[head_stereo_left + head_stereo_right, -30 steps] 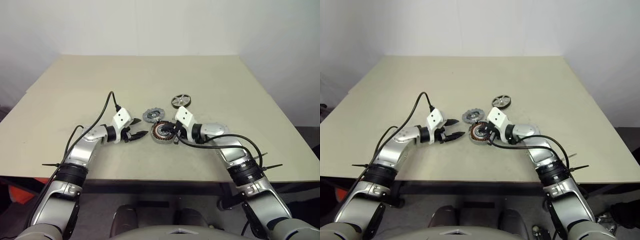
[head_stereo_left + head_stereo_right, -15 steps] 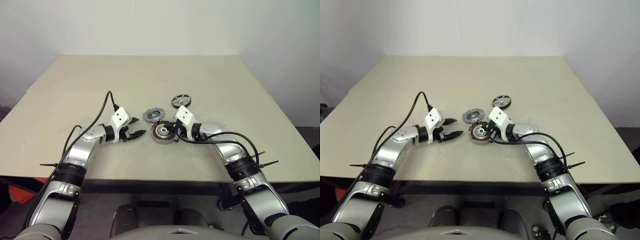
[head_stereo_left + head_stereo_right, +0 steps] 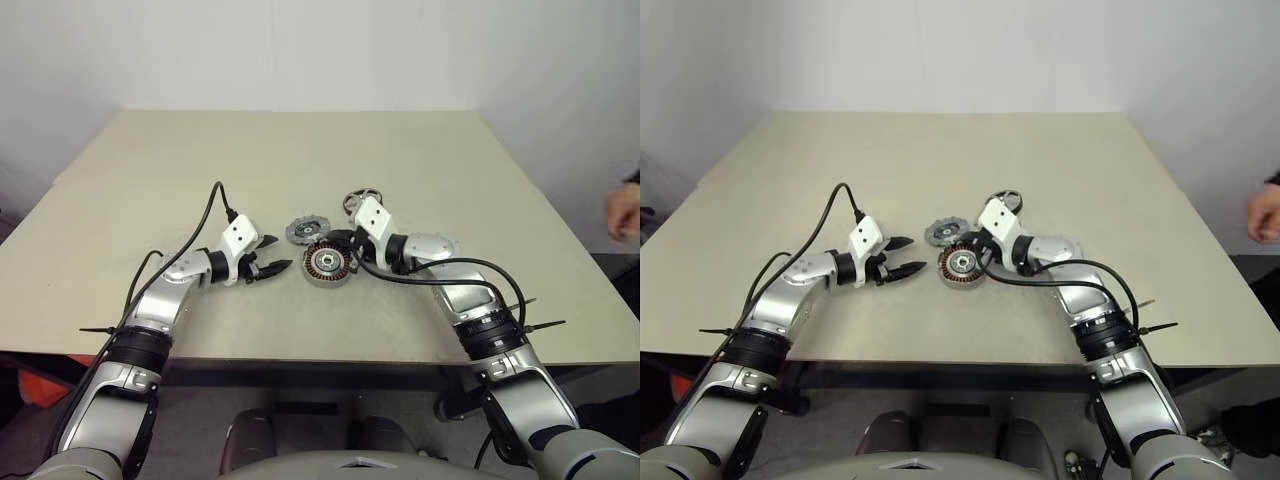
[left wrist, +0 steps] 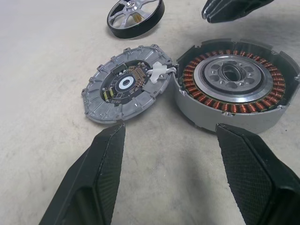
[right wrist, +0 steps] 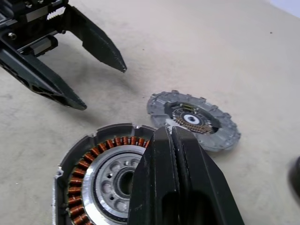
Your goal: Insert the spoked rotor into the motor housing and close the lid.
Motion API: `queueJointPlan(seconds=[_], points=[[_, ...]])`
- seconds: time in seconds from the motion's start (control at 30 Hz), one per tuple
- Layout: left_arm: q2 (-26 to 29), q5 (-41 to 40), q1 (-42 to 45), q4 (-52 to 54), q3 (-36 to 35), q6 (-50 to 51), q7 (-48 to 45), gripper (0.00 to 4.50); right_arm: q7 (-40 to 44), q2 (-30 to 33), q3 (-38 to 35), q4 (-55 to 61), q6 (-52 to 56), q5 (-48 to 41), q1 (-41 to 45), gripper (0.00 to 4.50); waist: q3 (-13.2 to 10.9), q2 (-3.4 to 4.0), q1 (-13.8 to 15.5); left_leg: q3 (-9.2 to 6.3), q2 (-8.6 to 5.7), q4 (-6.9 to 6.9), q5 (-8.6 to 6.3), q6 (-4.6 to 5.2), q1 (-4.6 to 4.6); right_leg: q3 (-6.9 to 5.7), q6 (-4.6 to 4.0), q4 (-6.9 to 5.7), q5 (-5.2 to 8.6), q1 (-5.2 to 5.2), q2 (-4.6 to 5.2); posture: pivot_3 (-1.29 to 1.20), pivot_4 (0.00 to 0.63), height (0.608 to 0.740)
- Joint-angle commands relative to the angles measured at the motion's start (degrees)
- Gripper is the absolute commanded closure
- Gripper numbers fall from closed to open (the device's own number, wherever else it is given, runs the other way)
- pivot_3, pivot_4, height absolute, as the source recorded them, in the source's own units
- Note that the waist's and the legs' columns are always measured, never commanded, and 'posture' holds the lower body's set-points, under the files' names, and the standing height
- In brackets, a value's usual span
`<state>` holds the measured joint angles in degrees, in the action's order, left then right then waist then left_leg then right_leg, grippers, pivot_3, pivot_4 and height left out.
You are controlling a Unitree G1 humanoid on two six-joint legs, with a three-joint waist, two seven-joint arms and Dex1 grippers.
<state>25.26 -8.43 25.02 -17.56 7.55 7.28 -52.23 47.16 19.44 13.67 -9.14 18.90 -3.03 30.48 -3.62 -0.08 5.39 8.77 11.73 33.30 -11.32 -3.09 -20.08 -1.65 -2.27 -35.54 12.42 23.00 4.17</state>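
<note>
In the head views, the motor housing [image 3: 327,265] sits on the tabletop [image 3: 300,160] between both arms, the lid [image 3: 304,230] just behind it and the spoked rotor [image 3: 358,199] farther back, partly behind the right arm. A person's hand [image 3: 624,212] shows at the right edge. The left wrist view shows the left gripper [image 4: 171,176] with fingers apart, empty, facing lid and housing. The right wrist view shows the right gripper [image 5: 172,154] fingers pressed together, empty, above the housing's rim.
</note>
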Motion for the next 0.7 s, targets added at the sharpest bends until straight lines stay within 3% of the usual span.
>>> queueJointPlan(seconds=[0.03,0.2,0.7], points=[[0.32,-0.06,1.08,1.12,-0.71,-0.81,0.02,1.26,-0.59,-0.93,0.68,-2.34,-0.89,0.2,-0.59,4.46,0.0,0.0,-0.02,0.0,0.0,0.0,0.0,0.0,0.0,0.0,0.0,-0.01,0.0,0.0,0.0,0.0,0.0,0.74],[0.43,-0.1,0.96,1.34,-0.88,-0.69,0.18,1.26,-1.48,-1.3,1.28,-6.55,-2.5,1.58,-1.36,4.46,0.01,-0.01,-0.02,0.0,-0.02,0.0,0.0,0.0,0.0,0.01,0.0,0.0,0.0,0.0,0.01,0.0,0.0,0.74],[0.06,-0.02,1.26,0.56,-0.87,-0.93,0.48,1.26,-2.27,-0.63,-4.67,0.5,0.73,-2.82,1.78,4.46,0.0,0.0,0.0,-0.01,0.0,0.0,0.02,-0.03,0.0,0.0,0.0,-0.03,0.0,0.0,0.0,0.0,0.0,0.74]])
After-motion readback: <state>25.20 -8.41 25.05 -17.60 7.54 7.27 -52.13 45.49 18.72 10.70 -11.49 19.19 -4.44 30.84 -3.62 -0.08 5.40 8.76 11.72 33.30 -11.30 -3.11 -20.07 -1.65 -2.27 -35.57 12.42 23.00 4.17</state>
